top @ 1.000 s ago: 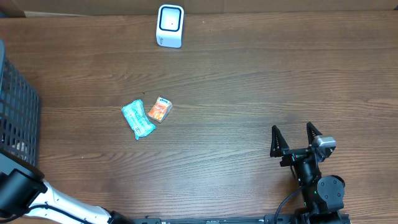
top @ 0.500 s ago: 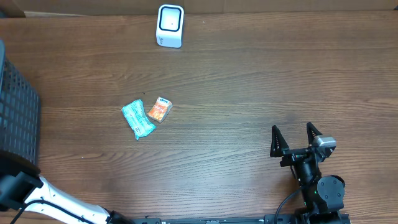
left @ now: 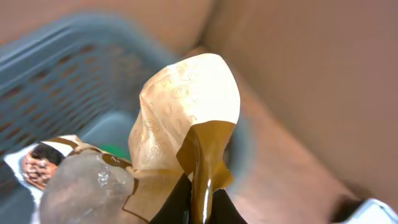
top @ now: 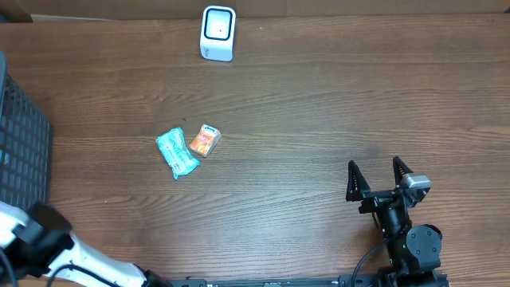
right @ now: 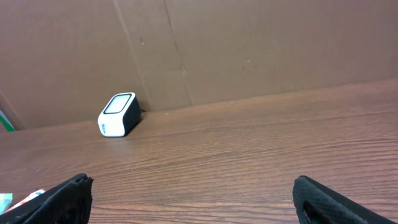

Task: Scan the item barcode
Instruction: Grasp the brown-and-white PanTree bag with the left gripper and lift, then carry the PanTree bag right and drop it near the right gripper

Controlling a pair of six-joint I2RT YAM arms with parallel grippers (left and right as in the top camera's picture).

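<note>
One tan packet [left: 186,106], pinched at its brown edge by the clamped left gripper [left: 200,202], hangs over the basket [left: 56,81]. Left arm [top: 48,235] has shifted beside the basket this past second: carry to the far scanner [top: 217,32] judged starting. Right gripper [top: 379,177] wide apart, empty.

Open tabletop [top: 319,104] runs from the right gripper [top: 374,163] to the scanner [top: 217,32], which stands at the far edge before a cardboard wall [right: 249,50]. 2 obstacles lie side by side left of centre: teal packet [top: 176,152], orange packet [top: 205,140]. A mesh basket [top: 24,151] blocks the left edge.
</note>
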